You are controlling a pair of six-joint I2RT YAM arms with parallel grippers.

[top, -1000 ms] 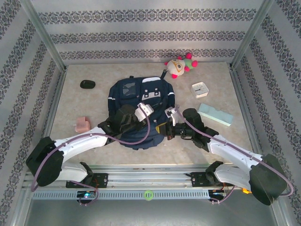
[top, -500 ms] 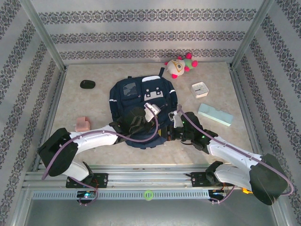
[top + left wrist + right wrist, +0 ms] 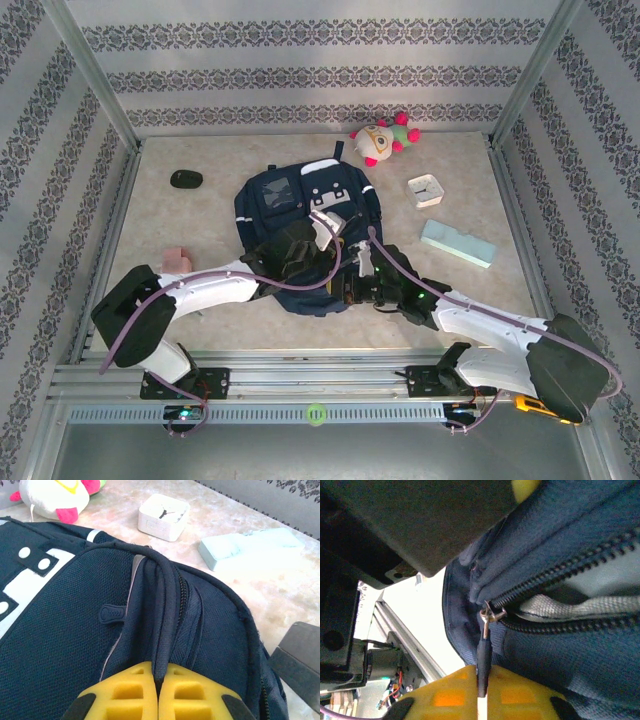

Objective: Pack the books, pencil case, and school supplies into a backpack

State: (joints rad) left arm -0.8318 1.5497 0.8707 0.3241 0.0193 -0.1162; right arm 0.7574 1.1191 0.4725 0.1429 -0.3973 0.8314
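Left gripper (image 3: 158,682) and right gripper (image 3: 481,682) clamped, reaching forward (wrists close together).

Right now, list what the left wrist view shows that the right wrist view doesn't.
Left wrist view: the white clock, mint pencil case and plush toy, and the left hand shut on a dark strap. Right wrist view: the right hand pinching the zipper pull, a partly open zipper, and the metal rail. Both: the navy backpack above yellow pads.

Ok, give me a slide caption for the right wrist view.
Right gripper pinches the zipper pull of the navy backpack, its zipper partly open.
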